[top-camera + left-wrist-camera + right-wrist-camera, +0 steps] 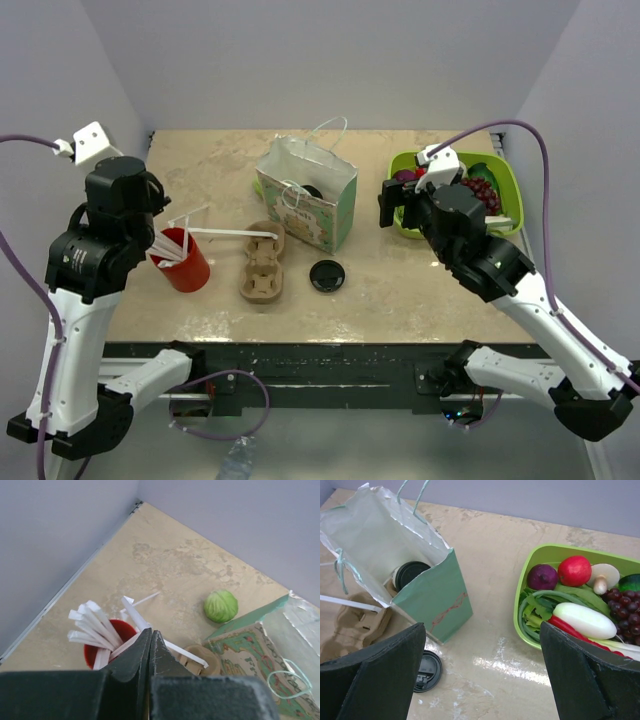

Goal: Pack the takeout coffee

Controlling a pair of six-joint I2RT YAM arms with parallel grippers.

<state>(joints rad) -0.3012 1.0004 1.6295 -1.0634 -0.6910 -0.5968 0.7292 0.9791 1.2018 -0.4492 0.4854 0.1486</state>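
So the green paper bag (322,215) stands open mid-table, takeout coffee (312,190) down inside with its black lid showing. Cardboard carrier (264,265) just left of it, loose black lid (327,275) in front, red utensil cup (188,268) further left, veggie tray (510,190) off right.

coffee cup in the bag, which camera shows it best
Right wrist: it looks into the bag and shows the lidded coffee cup. Top external catches only a dark patch; left wrist shows just the bag's side.
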